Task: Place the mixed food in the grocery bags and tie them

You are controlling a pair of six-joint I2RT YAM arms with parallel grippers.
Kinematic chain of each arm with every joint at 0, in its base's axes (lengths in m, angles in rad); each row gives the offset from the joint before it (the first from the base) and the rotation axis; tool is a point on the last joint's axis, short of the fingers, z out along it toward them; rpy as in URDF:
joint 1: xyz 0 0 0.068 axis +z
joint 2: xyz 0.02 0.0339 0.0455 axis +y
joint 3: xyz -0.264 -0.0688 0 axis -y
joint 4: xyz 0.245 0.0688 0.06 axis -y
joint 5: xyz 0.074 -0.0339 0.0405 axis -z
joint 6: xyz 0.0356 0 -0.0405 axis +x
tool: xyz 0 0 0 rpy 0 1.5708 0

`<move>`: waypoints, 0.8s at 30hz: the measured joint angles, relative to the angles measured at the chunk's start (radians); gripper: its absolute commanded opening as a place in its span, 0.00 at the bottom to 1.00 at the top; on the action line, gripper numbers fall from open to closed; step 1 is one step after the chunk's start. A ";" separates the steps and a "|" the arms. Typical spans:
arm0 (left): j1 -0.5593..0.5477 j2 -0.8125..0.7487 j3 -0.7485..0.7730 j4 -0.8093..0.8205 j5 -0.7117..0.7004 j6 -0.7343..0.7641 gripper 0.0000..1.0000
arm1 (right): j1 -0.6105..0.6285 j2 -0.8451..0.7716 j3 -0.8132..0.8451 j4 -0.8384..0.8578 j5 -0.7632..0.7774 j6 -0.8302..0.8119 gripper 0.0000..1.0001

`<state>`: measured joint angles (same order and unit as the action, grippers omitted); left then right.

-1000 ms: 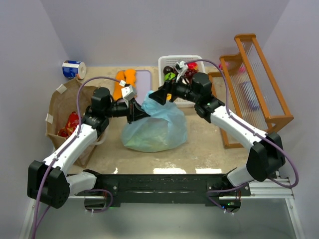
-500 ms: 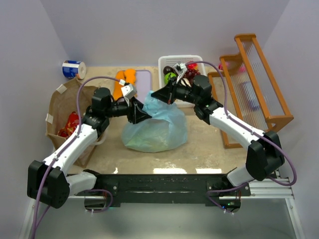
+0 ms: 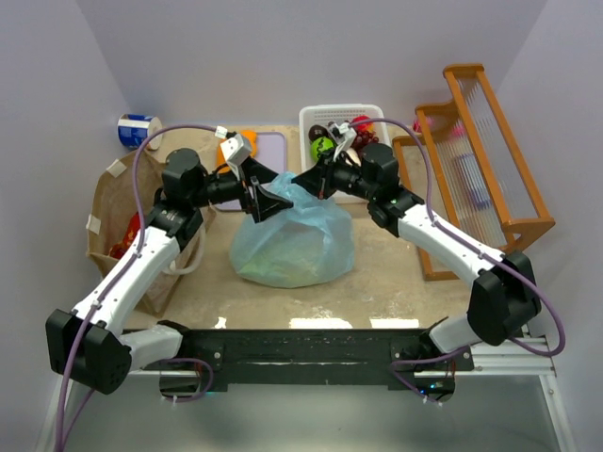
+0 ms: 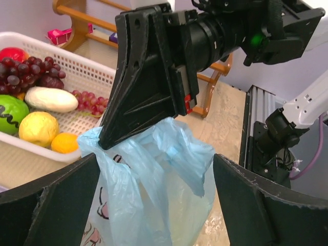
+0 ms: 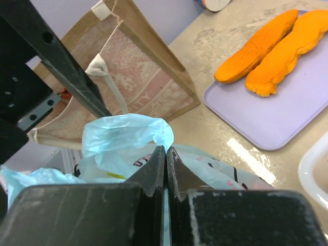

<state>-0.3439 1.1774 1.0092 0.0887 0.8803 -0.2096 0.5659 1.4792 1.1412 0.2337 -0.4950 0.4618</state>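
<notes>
1. The thin light-blue translucent plastic bag (image 3: 292, 247) with pink cartoon prints stands in the middle of the sandy counter (image 3: 377, 282). It is full and rounded low down and gathered to a loose peak on top. A yellowish-green tint shows faintly through the film.
2. The right gripper (image 5: 165, 149) is clamped on a fold of film at that peak. In its wrist view the two fingers meet with blue plastic pinched between them.
3. The left gripper (image 4: 155, 160) is spread wide, with the bag's top rising between its fingers. I cannot tell whether either finger touches the film.
4. The two grippers face each other over the bag, close together.
5. The large brown paper bag (image 3: 118, 198) with white handles sits at the left of the counter, partly under the left arm. Its mouth is open and something red shows inside.
6. The white slotted plastic basket (image 4: 87, 77) stands behind the blue bag. It holds toy food: purple grapes (image 4: 31, 69), a white oblong piece (image 4: 51, 99), a green piece (image 4: 10, 114), a yellow piece (image 4: 38, 128) and a small orange piece (image 4: 65, 143).
7. Two long orange slabs (image 5: 271, 46) lie on a lilac board (image 5: 287, 107), left of the basket.
8. A wooden rack (image 3: 490, 160) stands along the right side.
</notes>
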 measured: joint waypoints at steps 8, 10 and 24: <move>-0.017 0.030 0.047 -0.022 -0.027 -0.020 0.95 | 0.010 -0.021 0.001 -0.045 0.056 -0.045 0.00; -0.027 0.031 0.047 -0.031 -0.049 -0.019 0.93 | 0.010 -0.022 0.001 -0.055 0.067 -0.054 0.00; -0.084 -0.018 0.102 -0.074 -0.284 0.032 0.80 | 0.016 -0.049 0.001 -0.103 0.140 -0.088 0.00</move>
<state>-0.4278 1.1599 1.1114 0.0151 0.5964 -0.1776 0.5819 1.4303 1.1423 0.1307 -0.3553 0.3740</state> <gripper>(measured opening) 0.816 0.011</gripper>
